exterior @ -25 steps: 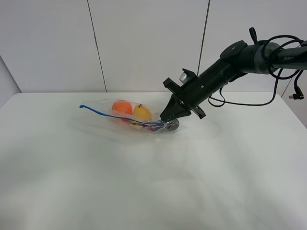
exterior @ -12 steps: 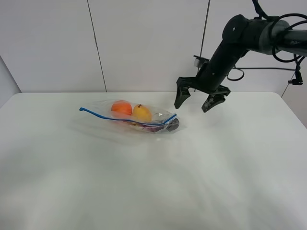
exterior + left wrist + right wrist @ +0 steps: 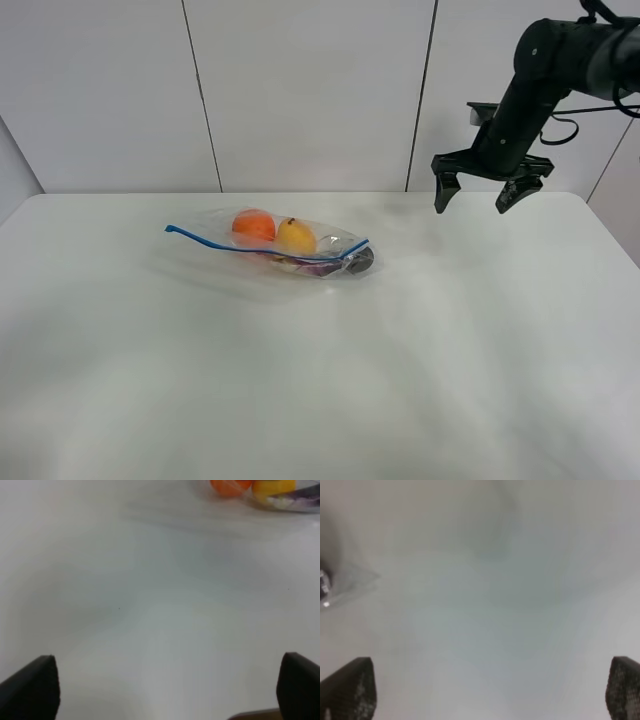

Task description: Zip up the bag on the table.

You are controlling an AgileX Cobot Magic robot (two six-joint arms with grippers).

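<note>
The clear bag [image 3: 270,245] lies on the white table [image 3: 320,380], left of centre toward the back. Its blue zipper strip [image 3: 215,239] runs along the near edge. An orange fruit [image 3: 254,225], a yellow pear [image 3: 296,236] and a dark item [image 3: 357,263] show through it. My right gripper [image 3: 476,195] is open and empty, raised above the table's back right, well away from the bag. The left wrist view shows my left gripper [image 3: 170,687] open over bare table, with the bag's fruit [image 3: 229,486] at the far edge. The right wrist view shows a bag corner [image 3: 342,587].
A white panelled wall [image 3: 300,90] stands behind the table. The right arm's cables [image 3: 560,125] hang at the back right.
My right gripper let go of the bag's right end, opened, and moved back and to the right, away from the bag. The bag has stayed in place.
</note>
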